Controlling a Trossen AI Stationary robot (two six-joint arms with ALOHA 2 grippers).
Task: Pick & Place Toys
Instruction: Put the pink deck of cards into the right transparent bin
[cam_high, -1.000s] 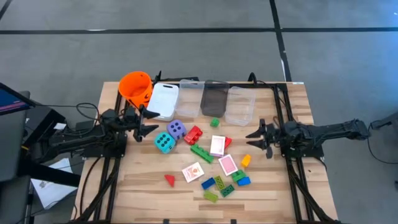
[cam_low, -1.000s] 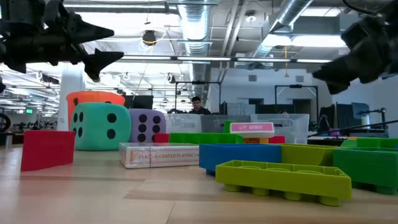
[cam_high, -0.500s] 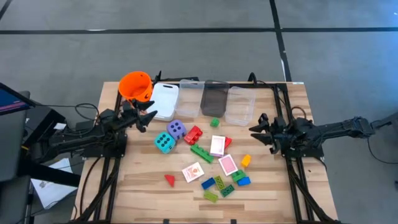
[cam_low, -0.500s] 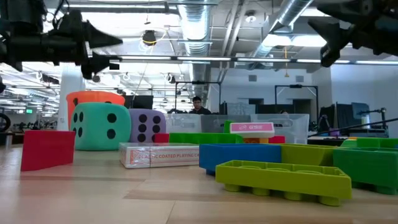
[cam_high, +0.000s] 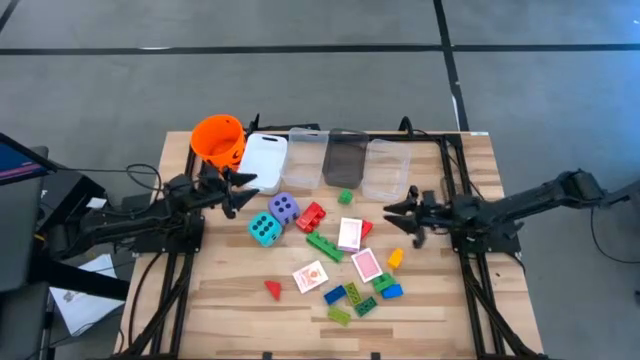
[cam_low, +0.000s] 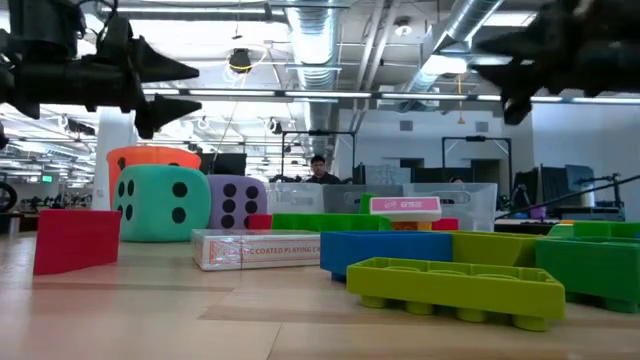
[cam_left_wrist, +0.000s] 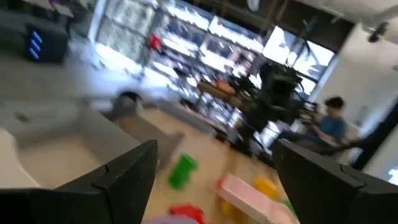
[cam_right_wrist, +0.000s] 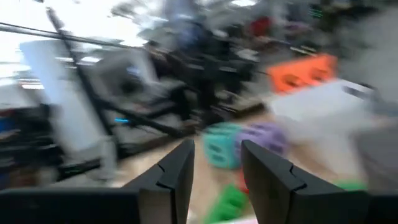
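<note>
Left gripper: (cam_high: 240, 190) left of centre in the high view, above the table just beside the white bin, jaws spread apart and empty (the left wrist view shows a wide gap between its fingers (cam_left_wrist: 121, 177))
Right gripper: (cam_high: 397, 215) right of centre, held over the wood near the right clear bin, fingers (cam_right_wrist: 171, 174) parted a little with nothing between them
Teal die: (cam_high: 263, 229) left-centre of the table, touching the purple die (cam_high: 284, 208) just above and right of it
Red brick: (cam_high: 311, 215) just right of the purple die
Green bricks: a small one (cam_high: 345, 197) below the bins, a long one (cam_high: 323, 245) at centre
Cards: one pack (cam_high: 350, 234) at centre, one (cam_high: 310, 276) lower left of it, one (cam_high: 367, 265) lower right
Red wedge: (cam_high: 272, 289) alone at lower left of the pile
Yellow brick: (cam_high: 395, 258) below the right gripper, well clear of it
Small pile: blue brick (cam_high: 334, 294) and more green and blue pieces at lower centre
Orange bucket: (cam_high: 217, 140) upper left corner of the table, right behind the left gripper
Bins: white bin, clear bin, grey bin (cam_high: 345, 157) and another clear bin (cam_high: 387, 168) in a row along the top edge
In the way: nothing lies between either gripper and the toys
Background: a person (cam_low: 316, 168) far off in the low view
</note>
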